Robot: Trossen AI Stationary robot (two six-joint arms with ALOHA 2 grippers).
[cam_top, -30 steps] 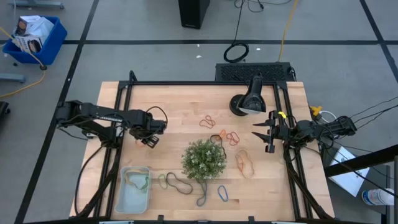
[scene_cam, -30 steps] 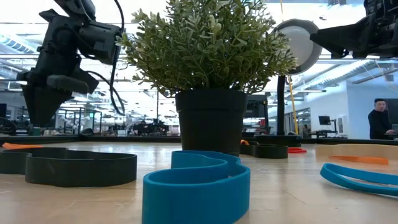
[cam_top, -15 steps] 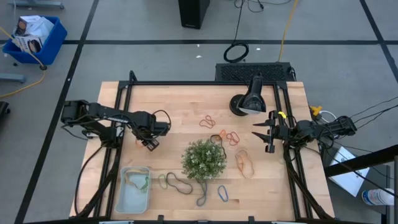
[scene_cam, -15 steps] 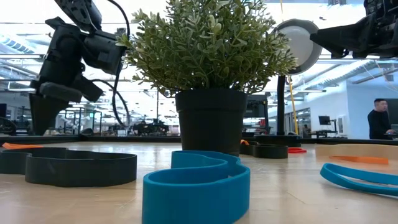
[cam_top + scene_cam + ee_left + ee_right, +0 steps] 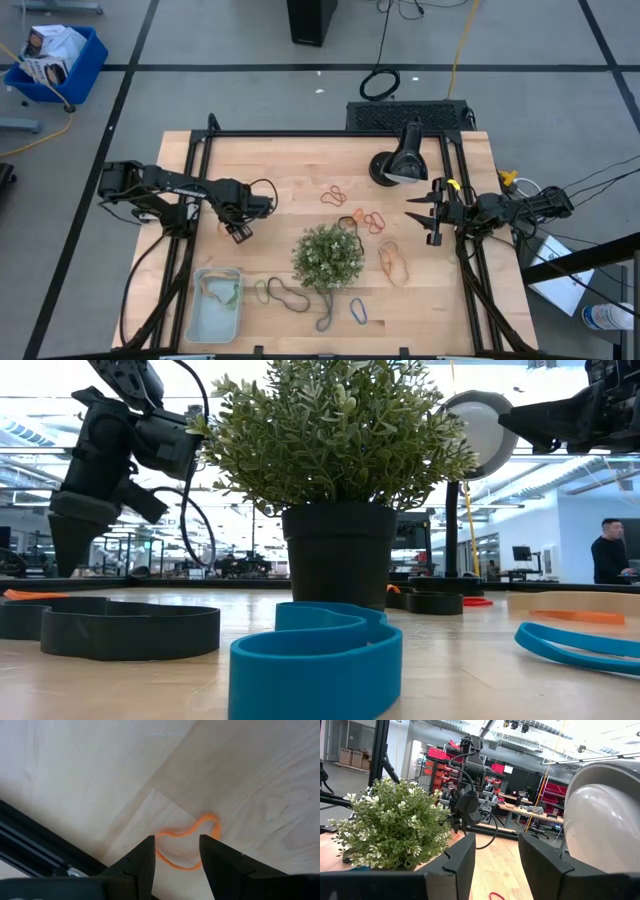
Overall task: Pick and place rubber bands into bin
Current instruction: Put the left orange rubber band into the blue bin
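While thin orange rubber band loop [image 5: 187, 841] lies flat on pale wood-grain table [image 5: 240, 780], left gripper [image 5: 176, 856] hovers directly above, dark fingers spread, empty. Pale-blue translucent tray [image 5: 214, 303] near front-left. Right gripper [image 5: 424, 220] spread, waiting table's right.

Rubber bands [image 5: 372, 221], orange, tan, dark and blue, lie scattered flat mid-table, while the pale bin [image 5: 215, 303] at the table's front-left corner holds a few.

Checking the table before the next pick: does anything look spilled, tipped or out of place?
Nothing looks damaged. The plant stands upright. Rubber bands lie scattered on the table, and only a few sit in the bin. The left end effector hangs open above an orange band.
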